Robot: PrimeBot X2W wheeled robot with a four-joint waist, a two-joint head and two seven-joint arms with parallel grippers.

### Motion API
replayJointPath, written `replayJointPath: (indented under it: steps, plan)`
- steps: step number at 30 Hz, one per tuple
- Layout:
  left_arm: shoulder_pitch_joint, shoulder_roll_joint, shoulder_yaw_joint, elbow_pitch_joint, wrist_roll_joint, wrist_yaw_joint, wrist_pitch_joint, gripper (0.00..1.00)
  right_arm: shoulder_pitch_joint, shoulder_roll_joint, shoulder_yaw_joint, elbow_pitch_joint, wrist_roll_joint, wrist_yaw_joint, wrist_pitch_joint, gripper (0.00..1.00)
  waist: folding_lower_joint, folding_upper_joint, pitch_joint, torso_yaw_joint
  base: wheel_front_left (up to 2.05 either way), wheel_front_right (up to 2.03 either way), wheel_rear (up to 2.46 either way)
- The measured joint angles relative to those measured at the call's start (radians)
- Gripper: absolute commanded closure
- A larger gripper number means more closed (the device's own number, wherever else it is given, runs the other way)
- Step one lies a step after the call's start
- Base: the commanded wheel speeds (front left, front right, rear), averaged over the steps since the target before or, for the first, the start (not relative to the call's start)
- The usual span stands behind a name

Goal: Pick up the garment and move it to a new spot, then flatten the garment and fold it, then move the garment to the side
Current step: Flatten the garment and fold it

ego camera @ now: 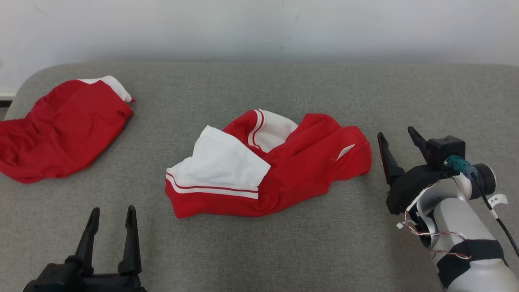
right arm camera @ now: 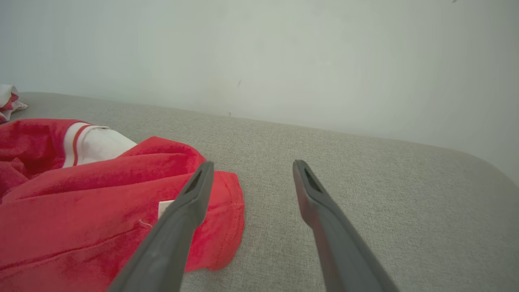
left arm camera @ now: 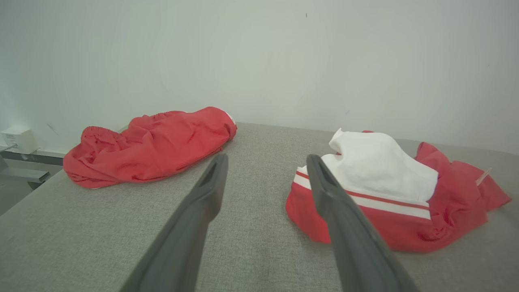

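A: Where is the garment point(ego camera: 292, 170) lying?
B: It is lying crumpled in the middle of the table point(ego camera: 259, 251). Red cloth is bunching up on its right side, and a white panel with red stripes is folding over on its left.
A: Is either gripper holding it?
B: No. The left gripper point(ego camera: 112, 211) is sitting near the front edge, left of the garment and apart from it, with its fingers standing wide and holding nothing. The right gripper point(ego camera: 396, 134) is standing just beside the garment's right edge, its fingers also spreading wide and empty.
A: Is it touching the cloth?
B: In the right wrist view one finger is overlapping the red edge, but I cannot tell whether it is touching.
A: Is anything else lying there?
B: A second garment point(ego camera: 61, 129), red with a white corner, is lying at the far left, well apart from the first.
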Motion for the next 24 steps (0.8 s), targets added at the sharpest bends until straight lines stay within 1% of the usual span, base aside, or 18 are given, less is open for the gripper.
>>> replayJointPath:
  steps: [5,10,11,15,16,17,19,21,22,24]
  plan:
    - [-0.031,-0.004,-0.017,0.014,-0.008,-0.007,0.000,0.00,-0.082,-0.021,0.024,0.118,0.009,0.000,0.016,0.00,0.0000,0.0000,0.047,0.032,0.00,0.00,0.00]
    - [-0.062,-0.007,-0.034,0.026,-0.012,-0.008,0.000,0.00,-0.133,-0.026,0.047,0.227,0.026,0.000,0.020,0.00,0.0000,0.0001,0.088,0.060,0.00,0.00,0.00]
    - [-0.062,-0.007,-0.034,0.026,-0.012,-0.008,0.000,0.00,-0.133,-0.026,0.047,0.227,0.026,0.000,0.020,0.00,0.0000,0.0001,0.088,0.060,0.00,0.00,0.00]
    - [-0.080,-0.008,-0.051,0.033,-0.015,-0.009,0.000,0.00,-0.159,-0.029,0.062,0.296,0.037,0.000,0.002,0.00,0.0000,0.0001,0.107,0.086,0.00,0.00,0.00]
    - [-0.083,-0.008,-0.053,0.036,-0.017,-0.009,0.000,0.00,-0.166,-0.028,0.065,0.314,0.042,0.000,0.001,0.22,0.0000,0.0000,0.111,0.091,0.00,0.00,0.00]
    - [-0.084,-0.008,-0.055,0.039,-0.018,-0.009,0.000,0.00,-0.172,-0.027,0.067,0.333,0.050,0.000,0.003,0.79,0.0000,0.0000,0.115,0.096,0.00,0.00,0.00]
    - [-0.086,-0.009,-0.058,0.045,-0.019,-0.010,0.000,0.00,-0.179,-0.026,0.068,0.360,0.063,0.000,-0.007,1.00,0.0001,0.0001,0.120,0.104,0.00,0.00,0.00]
    - [-0.088,-0.009,-0.057,0.050,-0.019,-0.013,0.000,0.00,-0.191,-0.026,0.072,0.379,0.073,0.000,-0.027,1.00,0.0001,0.0001,0.121,0.108,0.00,0.00,0.00]
    - [-0.088,-0.009,-0.054,0.055,-0.019,-0.014,0.000,0.00,-0.197,-0.030,0.079,0.387,0.077,0.000,-0.067,1.00,0.0000,0.0001,0.116,0.109,0.00,0.00,0.00]
    - [-0.086,-0.009,-0.048,0.059,-0.019,-0.014,0.000,0.00,-0.198,-0.034,0.089,0.391,0.079,0.000,-0.100,1.00,0.0000,0.0001,0.107,0.106,0.00,0.00,0.00]
